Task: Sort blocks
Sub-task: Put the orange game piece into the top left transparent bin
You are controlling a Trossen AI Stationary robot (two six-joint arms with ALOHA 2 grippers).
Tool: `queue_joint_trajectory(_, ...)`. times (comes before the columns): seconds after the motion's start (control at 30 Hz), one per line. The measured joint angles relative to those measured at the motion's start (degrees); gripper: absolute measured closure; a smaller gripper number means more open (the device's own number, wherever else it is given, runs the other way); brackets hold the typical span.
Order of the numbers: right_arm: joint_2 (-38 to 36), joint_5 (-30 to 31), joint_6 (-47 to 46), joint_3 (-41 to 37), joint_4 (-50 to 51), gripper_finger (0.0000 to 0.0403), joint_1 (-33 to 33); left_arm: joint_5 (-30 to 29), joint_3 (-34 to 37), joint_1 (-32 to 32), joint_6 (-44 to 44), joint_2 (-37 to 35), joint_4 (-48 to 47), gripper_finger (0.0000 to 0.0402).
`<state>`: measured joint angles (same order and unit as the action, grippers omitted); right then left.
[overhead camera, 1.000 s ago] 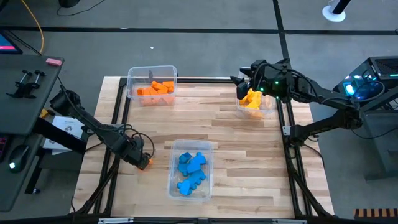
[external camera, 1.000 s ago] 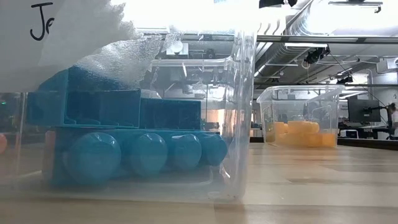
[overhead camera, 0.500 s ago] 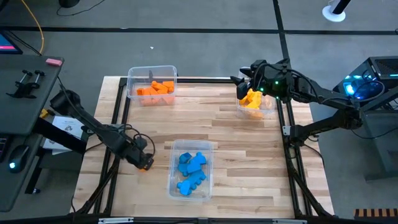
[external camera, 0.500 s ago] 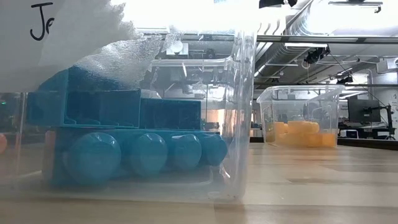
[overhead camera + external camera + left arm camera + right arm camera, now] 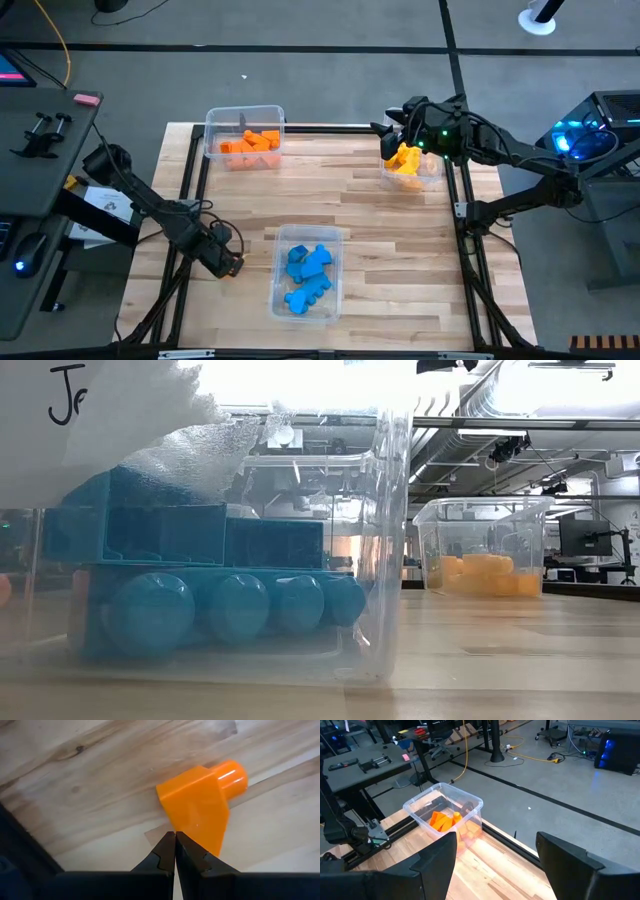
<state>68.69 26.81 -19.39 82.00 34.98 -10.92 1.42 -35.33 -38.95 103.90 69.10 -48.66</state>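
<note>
From the high view, the sorting looks nearly finished: the orange bricks (image 5: 250,144) sit in a clear bin (image 5: 244,113) at the far left corner of the worktop (image 5: 380,230), the yellow bricks (image 5: 405,159) in a bin under the right arm, and the blue bricks (image 5: 305,275) in a near-centre bin, so each colour has its own home. The left pincer (image 5: 229,262) is low over the wood, just left of the blue bin, presumably there for the one stray brick, though only a sliver of that brick shows at its tip from above. The right pincer (image 5: 388,128) hangs over the yellow bin's far edge, apparently waiting. The low view is filled by the blue bin's wall with blue bricks (image 5: 190,585) stacked against it, and the yellow bin (image 5: 485,545) stands farther back; neither pincer appears here. In the left wrist view, the left pincer (image 5: 175,851) has its fingertips pressed together, gripping nothing, and the stray orange brick (image 5: 200,805) lies flat on the wood just beyond the tips, seemingly touching them, its single stud pointing away. In the right wrist view, the right pincer (image 5: 495,865) is spread wide and empty, with the orange bin (image 5: 445,815) well beyond it across the worktop.
</note>
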Motion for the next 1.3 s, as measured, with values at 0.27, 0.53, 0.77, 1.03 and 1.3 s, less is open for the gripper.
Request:
queue_joint_trajectory(0.27,0.0,0.0,-0.1,0.0,0.0,0.0133,0.0,-0.7,0.8,-1.0,1.8,0.0,-0.3,0.0401)
queue_joint_trajectory(0.53,0.0,0.0,-0.2,0.0,0.0,0.0133,0.0,0.9,0.4,-3.4,4.5,-0.3,-6.4,0.0401)
queue_joint_trajectory(0.77,0.0,0.0,-1.1,0.0,0.0,0.0133,0.0,-7.6,-3.6,-3.6,4.0,-3.0,-1.9,0.0401)
queue_joint_trajectory(1.03,0.1,0.0,-1.1,0.0,0.7,0.0133,0.0,-5.5,-3.6,-4.7,4.3,2.1,0.1,0.0401)
queue_joint_trajectory(1.3,0.4,0.0,-1.1,0.0,1.1,0.0133,0.0,-5.5,-3.6,-4.6,4.5,5.5,2.7,0.0401)
